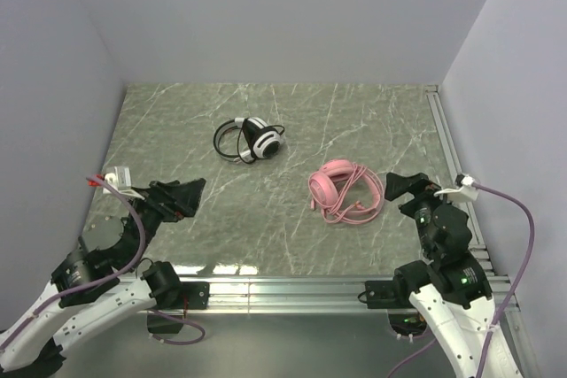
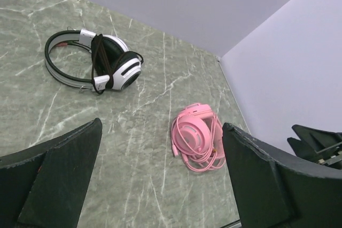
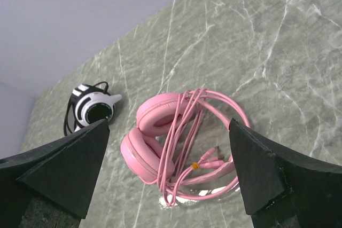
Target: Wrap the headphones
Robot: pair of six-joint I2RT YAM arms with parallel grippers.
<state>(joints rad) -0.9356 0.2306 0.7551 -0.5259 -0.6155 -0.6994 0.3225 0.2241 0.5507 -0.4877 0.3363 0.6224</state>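
Nearest, my left gripper and right gripper: fingers spread wide, gripping nothing.
Centre-right of the top view lie the pink headphones, near my right fingers, cable looped over the cups; black and white headphones upper centre, well apart from both; marble table underneath.

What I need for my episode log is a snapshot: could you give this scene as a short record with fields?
black and white headset: on the table, far centre, black cable wound across it
pink headset: nearer, right of centre, pink cable looped over it
left fingers: open, empty
right fingers: open, empty, beside the pink headset
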